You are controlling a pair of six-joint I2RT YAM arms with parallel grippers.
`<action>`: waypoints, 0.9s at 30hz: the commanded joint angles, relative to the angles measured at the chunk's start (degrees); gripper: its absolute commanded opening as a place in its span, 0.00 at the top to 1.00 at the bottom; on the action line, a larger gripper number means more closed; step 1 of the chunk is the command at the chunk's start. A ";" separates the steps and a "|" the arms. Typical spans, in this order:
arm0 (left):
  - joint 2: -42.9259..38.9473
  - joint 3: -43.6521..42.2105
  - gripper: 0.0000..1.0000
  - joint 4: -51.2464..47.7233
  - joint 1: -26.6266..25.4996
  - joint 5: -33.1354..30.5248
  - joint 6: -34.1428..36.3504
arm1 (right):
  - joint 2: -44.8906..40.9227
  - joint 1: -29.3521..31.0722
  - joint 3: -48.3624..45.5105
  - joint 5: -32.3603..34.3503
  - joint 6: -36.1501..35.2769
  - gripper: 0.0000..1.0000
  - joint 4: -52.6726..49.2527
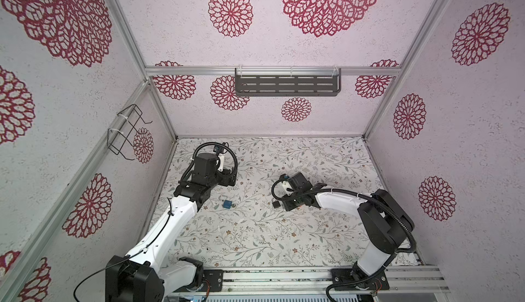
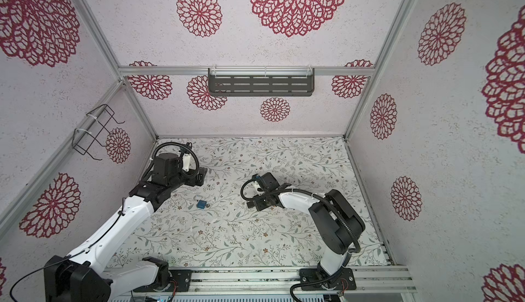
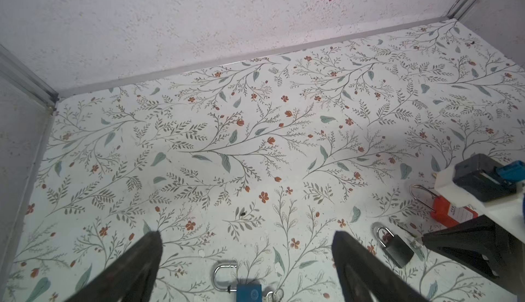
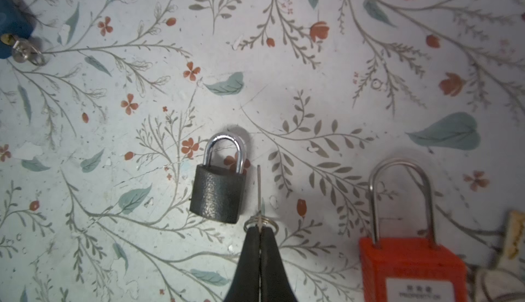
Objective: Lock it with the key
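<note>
Across the enclosure floor: floral-papered table [image 1: 284, 238], walled on three sides by white panels printed with red rosettes. Left arm [image 1: 170, 221] – reaches toward the far left of the table; left gripper [image 3: 247, 233] hovers over bare paper, fingers spread wide, nothing between them. Right arm [image 1: 377, 224] – bent low over the table's middle, its wrist covering much of what lies below it in both top views. Slotted grey shelf [image 1: 287, 84] on the back wall; black wire rack [image 1: 125, 133] on the left wall. Orange padlock [image 4: 409, 266], largest of three, lying flat with a long steel shackle and a white label; hidden under the right wrist in both top views and seen only by the wrist cameras. Blue padlock [image 1: 226, 204], flat on the table nearer the front than the left gripper and touching neither finger, with a small ring [image 4: 27, 53] at its base. Black padlock [image 4: 217, 195], smallest, flat, both shackle legs meeting the body, lying between the other two. Right gripper [image 4: 259, 229] pinched tight on a key [image 4: 258, 189], held edge-on so only a thin blade shows, just beside the black padlock's body and outside it. Key ring [image 4: 262, 221] sits at the fingertips.
</note>
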 commanded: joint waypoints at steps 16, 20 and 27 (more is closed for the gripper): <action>1.83 1.15 0.03 -2.02 0.30 -0.21 -4.08 | 0.27 0.24 2.11 3.10 1.88 0.93 -3.05; 1.22 1.31 0.03 -3.23 0.30 -0.37 -5.63 | -1.35 0.33 1.88 3.31 2.08 0.82 -2.99; 0.36 3.17 0.03 -8.43 0.30 -0.82 -9.11 | -4.55 0.64 1.56 4.75 1.90 0.72 -3.75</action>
